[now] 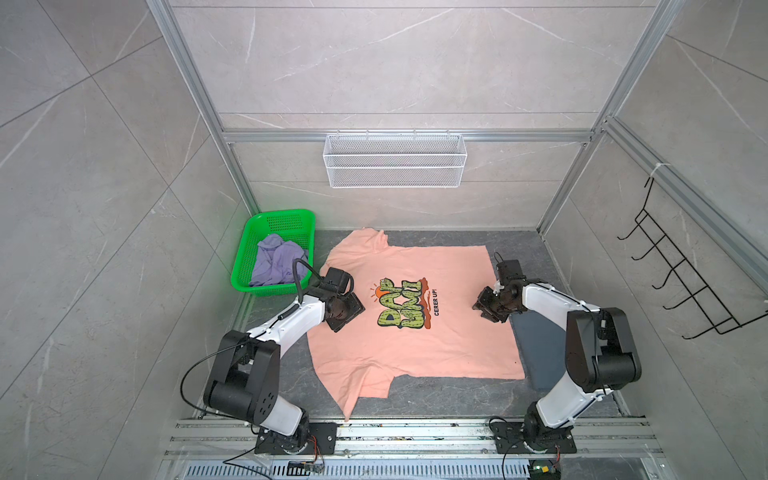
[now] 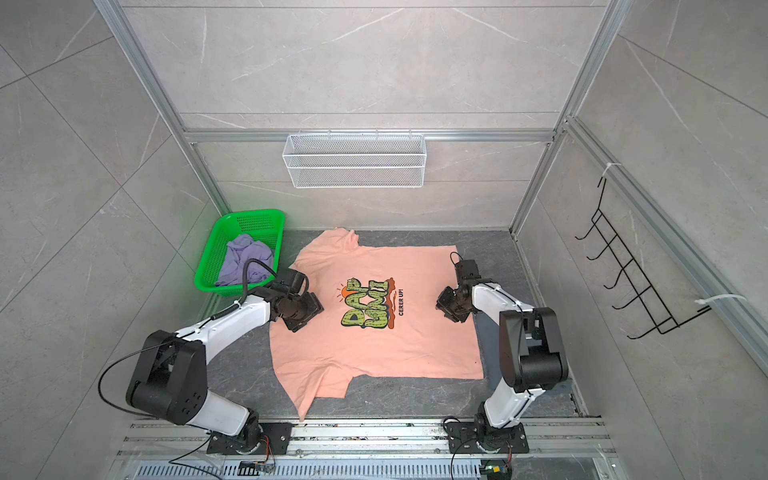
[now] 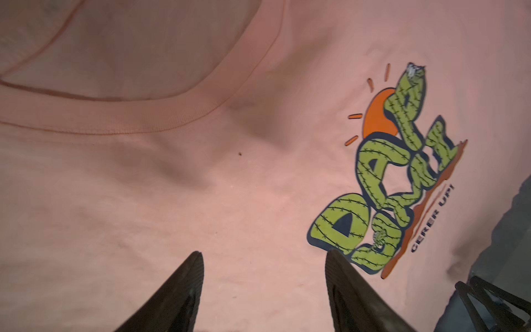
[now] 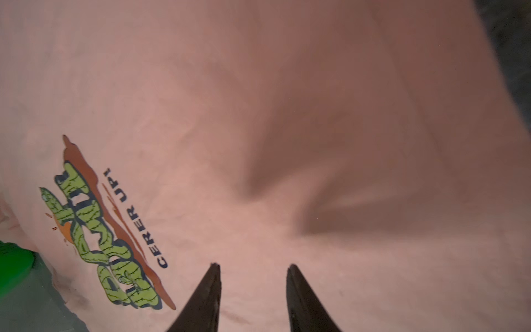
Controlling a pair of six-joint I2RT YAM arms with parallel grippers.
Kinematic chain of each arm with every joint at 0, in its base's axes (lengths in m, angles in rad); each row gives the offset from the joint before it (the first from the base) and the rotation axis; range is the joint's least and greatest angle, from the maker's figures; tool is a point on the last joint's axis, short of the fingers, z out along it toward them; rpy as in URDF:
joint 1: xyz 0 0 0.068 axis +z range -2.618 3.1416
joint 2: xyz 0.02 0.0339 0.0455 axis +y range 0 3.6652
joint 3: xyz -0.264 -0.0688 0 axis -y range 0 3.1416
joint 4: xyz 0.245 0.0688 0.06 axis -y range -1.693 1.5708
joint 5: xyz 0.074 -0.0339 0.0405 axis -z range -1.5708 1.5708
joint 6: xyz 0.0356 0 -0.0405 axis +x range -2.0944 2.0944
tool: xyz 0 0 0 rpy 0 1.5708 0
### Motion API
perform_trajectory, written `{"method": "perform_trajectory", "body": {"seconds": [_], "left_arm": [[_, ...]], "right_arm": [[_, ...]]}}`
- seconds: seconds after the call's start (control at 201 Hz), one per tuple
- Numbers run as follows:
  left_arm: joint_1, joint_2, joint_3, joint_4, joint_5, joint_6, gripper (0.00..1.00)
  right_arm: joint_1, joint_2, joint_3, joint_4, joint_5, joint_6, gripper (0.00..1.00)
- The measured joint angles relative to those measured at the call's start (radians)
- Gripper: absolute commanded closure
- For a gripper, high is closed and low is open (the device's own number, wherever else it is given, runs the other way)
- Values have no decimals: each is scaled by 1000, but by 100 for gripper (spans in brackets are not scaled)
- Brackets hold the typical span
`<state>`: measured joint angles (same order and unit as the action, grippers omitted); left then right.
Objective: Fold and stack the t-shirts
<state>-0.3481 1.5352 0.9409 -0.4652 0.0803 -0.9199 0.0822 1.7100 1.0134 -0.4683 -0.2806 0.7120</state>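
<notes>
Left pincer (image 3: pixel 264 253) is open with nothing between its fingers, hovering just over the collar (image 3: pixel 143 120) end of the peach shirt (image 1: pixel 415 349). The right pincer (image 4: pixel 253 265) is open and empty too, over the cloth close to the hem (image 1: pixel 488 266). The shirt is spread print (image 1: pixel 401 303) up across the middle of the surface (image 1: pixel 436 399), collar left, hem right. My biggest worry is that if either pincer bites straight down here it probably grabs only the top layer, so the back stays behind and the fold comes out baggy. The far sleeve (image 1: pixel 365 243) looks bunched up, so that lump would get folded in. The near sleeve (image 1: pixel 365 386) trails right to the surface's near edge and could drag or slip off once things move. The grey shirt (image 1: pixel 536 345) sits right against the hem on the near right, under the right arm, and I can't tell if they overlap, so a sloppy grab there could snag it and mess it up. The lavender shirt (image 1: pixel 274 262) is crumpled in the basket (image 1: pixel 249 232) at far left, not yet folded.
</notes>
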Motion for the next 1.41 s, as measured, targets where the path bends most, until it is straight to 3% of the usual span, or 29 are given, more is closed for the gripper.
{"method": "perform_trajectory", "body": {"seconds": [0.383, 0.702, 0.95, 1.085, 1.309, 1.368, 1.408], "left_arm": [[92, 98, -52, 119, 44, -6, 30], [190, 261, 128, 150, 120, 80, 31], [192, 298, 201, 97, 111, 158, 33], [192, 245, 203, 61, 108, 192, 33], [140, -40, 204, -70, 79, 231, 31], [77, -109, 191, -100, 69, 233, 27], [21, -151, 171, -114, 60, 232, 21]], "right_arm": [[0, 87, 41, 17, -1, 3, 60], [0, 253, 269, -16, 4, -5, 61], [1, 246, 272, -30, 31, -17, 60], [1, 153, 225, -59, 45, -52, 59], [1, -138, 196, -86, 45, -76, 56], [5, -208, 159, -89, 44, -69, 49], [11, -248, 124, -88, 44, -65, 33]]}}
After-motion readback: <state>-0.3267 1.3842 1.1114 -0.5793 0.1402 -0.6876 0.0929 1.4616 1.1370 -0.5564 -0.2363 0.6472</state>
